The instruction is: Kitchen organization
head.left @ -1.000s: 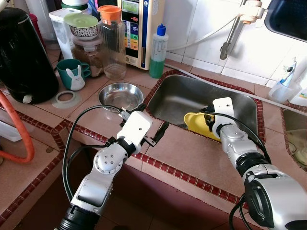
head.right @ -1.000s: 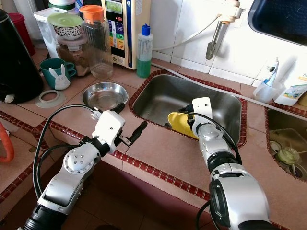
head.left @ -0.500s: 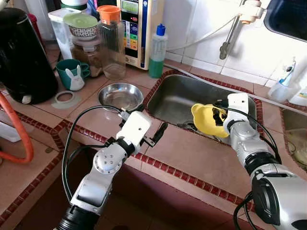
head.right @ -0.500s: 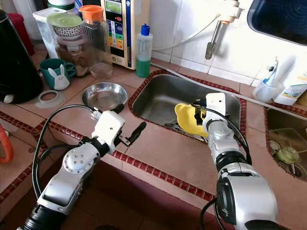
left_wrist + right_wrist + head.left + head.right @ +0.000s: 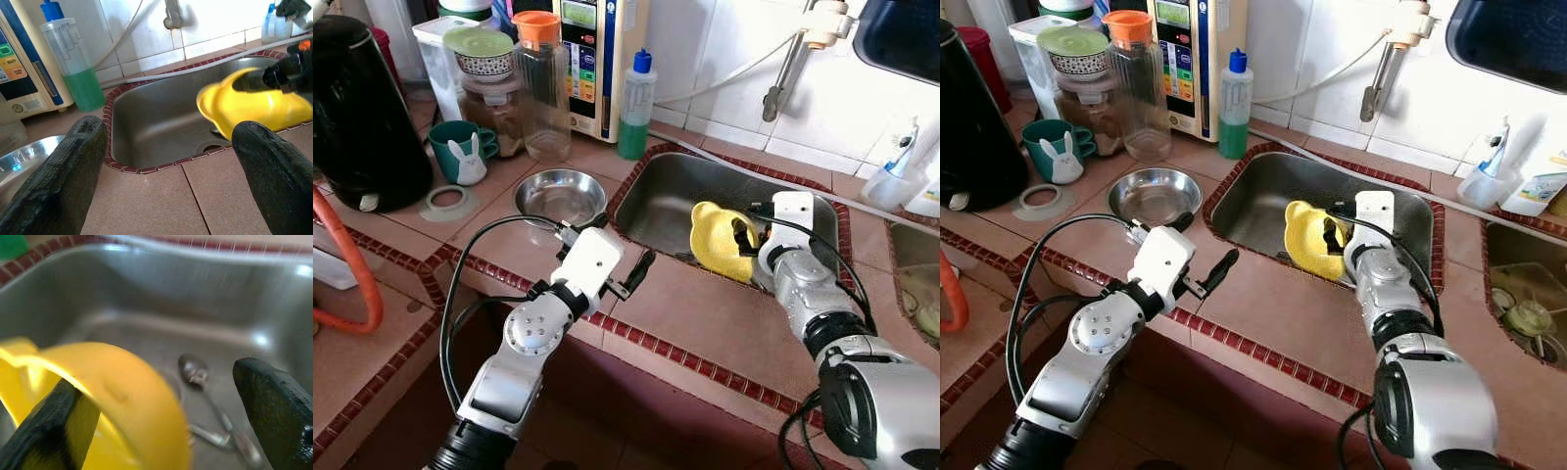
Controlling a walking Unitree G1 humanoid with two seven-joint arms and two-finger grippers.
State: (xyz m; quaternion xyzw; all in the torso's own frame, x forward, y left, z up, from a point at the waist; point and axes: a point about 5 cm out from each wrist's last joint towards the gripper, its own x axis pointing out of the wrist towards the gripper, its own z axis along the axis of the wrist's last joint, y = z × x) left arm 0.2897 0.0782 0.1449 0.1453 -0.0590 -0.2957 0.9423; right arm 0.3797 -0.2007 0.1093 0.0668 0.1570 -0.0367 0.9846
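Bowl (image 5: 720, 241), yellow, hangs tilted over the sink (image 5: 671, 201), its rim pinched by the right gripper (image 5: 742, 238). Probably light, stiff, slippery plastic; rim grip suits. Left gripper (image 5: 166, 161) spread wide, holding nothing.

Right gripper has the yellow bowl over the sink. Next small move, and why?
Probably carry the bowl left onto the counter. The right gripper holds its rim, tilted above the sink, with spoons lying below.

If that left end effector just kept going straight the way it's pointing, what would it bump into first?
Probably the yellow bowl that the right end effector holds over the sink. The left end effector is open and aimed that way, though depth is unclear.
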